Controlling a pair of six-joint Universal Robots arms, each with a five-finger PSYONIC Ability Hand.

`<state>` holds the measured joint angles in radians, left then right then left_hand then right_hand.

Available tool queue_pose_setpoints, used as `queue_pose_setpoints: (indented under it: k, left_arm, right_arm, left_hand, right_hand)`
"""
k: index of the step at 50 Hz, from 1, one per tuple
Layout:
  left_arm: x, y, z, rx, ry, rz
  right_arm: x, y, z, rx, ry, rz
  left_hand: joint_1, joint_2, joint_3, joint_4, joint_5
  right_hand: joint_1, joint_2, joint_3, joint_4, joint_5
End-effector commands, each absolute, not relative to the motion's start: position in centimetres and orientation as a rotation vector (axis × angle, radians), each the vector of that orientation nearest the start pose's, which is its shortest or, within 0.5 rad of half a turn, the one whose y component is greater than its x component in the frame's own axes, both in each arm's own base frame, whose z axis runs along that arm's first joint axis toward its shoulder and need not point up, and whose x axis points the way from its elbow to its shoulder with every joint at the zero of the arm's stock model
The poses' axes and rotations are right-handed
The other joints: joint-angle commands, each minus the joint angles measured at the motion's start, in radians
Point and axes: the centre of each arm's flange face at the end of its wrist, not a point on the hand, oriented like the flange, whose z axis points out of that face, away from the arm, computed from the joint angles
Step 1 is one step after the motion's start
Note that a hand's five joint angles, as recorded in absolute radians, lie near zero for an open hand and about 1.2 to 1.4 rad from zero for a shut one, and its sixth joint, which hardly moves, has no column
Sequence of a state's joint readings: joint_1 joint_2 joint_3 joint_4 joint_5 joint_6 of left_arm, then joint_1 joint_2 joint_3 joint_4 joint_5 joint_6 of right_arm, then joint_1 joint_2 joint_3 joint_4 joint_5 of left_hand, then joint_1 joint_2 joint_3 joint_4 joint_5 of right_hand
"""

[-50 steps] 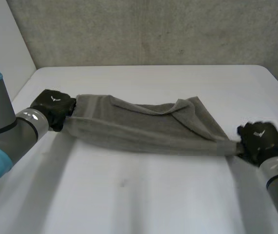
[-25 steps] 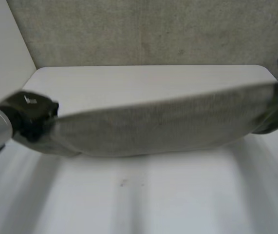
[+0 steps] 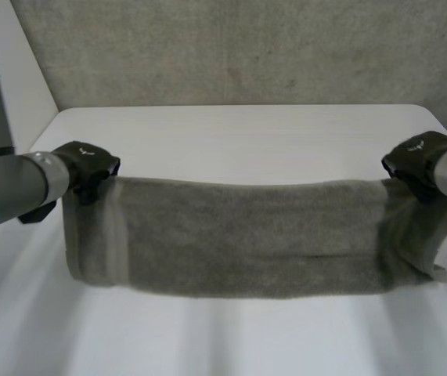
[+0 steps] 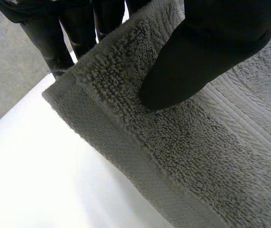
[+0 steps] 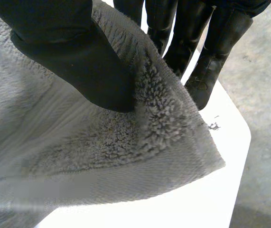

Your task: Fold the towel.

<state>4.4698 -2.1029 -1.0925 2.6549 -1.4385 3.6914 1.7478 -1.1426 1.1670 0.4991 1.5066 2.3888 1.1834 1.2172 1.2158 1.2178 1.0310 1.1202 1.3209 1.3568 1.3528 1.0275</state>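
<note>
**Towel strung out between both hands, one top corner each**

So here's what you've got. The towel [image 3: 246, 235] is grey terry, spread out wide and flat, running across the table [image 3: 246, 129] from near its left edge to near its right edge. The top edge is pulled pretty much straight between the two hands and the rest hangs down from it like a banner. I honestly can't tell whether the lower hem touches the tabletop. The right end droops a bit lower and looks a little bunched.

Your left hand [image 3: 90, 166] is at the towel's top left corner, over the left side of the table. In its wrist view the thumb [image 4: 197, 61] is pressed down on the pile just in from the woven border, with the fingers [image 4: 54, 38] on the other side of the cloth, so that corner is pinched tight.

Your right hand [image 3: 417, 160] is the same deal at the top right corner, up by the table's far right corner: thumb [image 5: 78, 66] on top, fingers [image 5: 206, 66] behind, towel clamped between them.

There's a grey concrete wall [image 3: 246, 47] behind the table's far edge.
</note>
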Motion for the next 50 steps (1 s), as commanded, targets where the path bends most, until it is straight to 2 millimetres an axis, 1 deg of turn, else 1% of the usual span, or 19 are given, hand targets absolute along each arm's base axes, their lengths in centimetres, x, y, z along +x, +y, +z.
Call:
queue_pose_setpoints:
  k: [1,2,3,5,6,8,11,14,16,19,21,25,27,30,31,33,39,45,50]
  left_arm:
    - [-25.1,-38.0,29.6,1.037,2.115,-1.973]
    - [-25.8,-38.7,32.6,0.991,1.955,-2.133]
    - [-25.8,-38.7,32.6,0.991,1.954,-2.134]
    - [-26.4,-39.4,38.1,0.843,1.662,-2.410]
    - [-26.4,-39.4,38.1,0.842,1.660,-2.411]
    - [-26.2,-39.5,41.0,0.691,1.542,-2.581]
    - [-25.9,-39.4,41.8,0.628,1.534,-2.643]
    - [-25.7,-39.6,40.1,0.590,1.695,-2.629]
    - [-25.4,-39.7,36.4,0.626,1.916,-2.489]
    - [-25.4,-39.6,34.4,0.650,2.010,-2.408]
    - [-25.2,-39.4,30.5,0.688,2.155,-2.262]
    - [-24.9,-39.1,26.7,0.728,2.243,-2.143]
    - [-24.7,-38.6,23.2,0.777,2.285,-2.048]
    - [-24.4,-37.6,19.7,0.855,2.292,-1.951]
    - [-24.4,-37.6,19.7,0.856,2.292,-1.951]
    - [-24.1,-36.1,16.5,0.960,2.282,-1.843]
    - [-23.3,-33.2,14.7,1.112,2.251,-1.685]
    - [-21.0,-28.2,15.9,1.223,2.241,-1.501]
    - [-17.4,-23.5,18.5,1.261,2.301,-1.274]
  right_arm:
    - [22.1,-38.3,30.4,-1.141,2.284,-2.370]
    - [22.6,-39.1,32.9,-1.034,2.114,-2.577]
    - [22.6,-39.1,33.0,-1.033,2.113,-2.579]
    - [23.0,-39.4,37.8,-0.795,1.740,-2.902]
    - [23.0,-39.4,37.9,-0.794,1.738,-2.903]
    - [22.7,-38.5,40.7,-0.641,1.489,-3.064]
    - [22.7,-38.2,40.5,-0.640,1.477,-3.069]
    - [22.7,-38.1,38.4,-0.706,1.602,-2.981]
    - [22.7,-37.9,35.5,-0.815,1.789,-2.817]
    - [22.9,-37.7,33.6,-0.884,1.883,-2.706]
    - [23.2,-37.2,30.0,-0.996,2.020,-2.503]
    - [23.5,-36.9,26.5,-1.072,2.112,-2.331]
    - [23.5,-36.5,22.1,-1.135,2.223,-2.143]
    - [23.3,-35.8,17.8,-1.207,2.341,-1.953]
    - [23.3,-35.8,17.7,-1.207,2.342,-1.952]
    - [23.0,-34.8,15.2,-1.293,2.419,-1.816]
    - [21.9,-33.2,15.5,-1.325,2.497,-1.731]
    - [20.2,-28.4,19.6,-1.353,2.557,-1.628]
    - [17.8,-23.1,22.7,-1.545,2.623,-1.425]
  left_hand:
    - [0.213,0.179,0.180,0.178,0.191]
    - [0.213,0.179,0.180,0.178,0.191]
    - [0.213,0.179,0.180,0.178,0.191]
    - [0.213,0.179,0.180,0.178,0.191]
    - [0.213,0.179,0.180,0.178,0.191]
    - [0.213,0.179,0.180,0.178,0.191]
    - [0.213,0.179,0.180,0.178,0.191]
    - [0.213,0.179,0.180,0.178,0.191]
    - [0.213,0.179,0.180,0.178,0.191]
    - [0.213,0.179,0.180,0.178,0.191]
    - [0.213,0.179,0.180,0.178,0.191]
    - [0.213,0.179,0.180,0.178,0.191]
    - [0.213,0.179,0.180,0.178,0.191]
    - [0.213,0.179,0.180,0.178,0.191]
    - [0.213,0.179,0.180,0.178,0.191]
    - [0.213,0.179,0.180,0.178,0.191]
    - [0.213,0.179,0.180,0.178,0.191]
    - [0.213,0.179,0.180,0.178,0.191]
    - [0.213,0.179,0.180,0.178,0.191]
  right_hand:
    - [0.276,0.075,0.039,0.043,0.194]
    - [0.276,0.075,0.039,0.043,0.194]
    - [0.276,0.075,0.039,0.043,0.194]
    - [0.276,0.075,0.039,0.043,0.194]
    - [0.276,0.075,0.039,0.043,0.194]
    - [0.276,0.075,0.039,0.043,0.194]
    - [0.276,0.075,0.039,0.043,0.194]
    - [0.276,0.075,0.039,0.043,0.194]
    - [0.276,0.075,0.039,0.043,0.194]
    - [0.276,0.075,0.039,0.043,0.194]
    - [0.276,0.075,0.039,0.043,0.194]
    - [0.276,0.075,0.039,0.043,0.194]
    - [0.276,0.075,0.039,0.043,0.194]
    - [0.276,0.075,0.039,0.043,0.194]
    - [0.276,0.075,0.039,0.043,0.194]
    - [0.276,0.075,0.039,0.043,0.194]
    - [0.276,0.075,0.039,0.043,0.194]
    - [0.276,0.075,0.039,0.043,0.194]
    - [0.276,0.075,0.039,0.043,0.194]
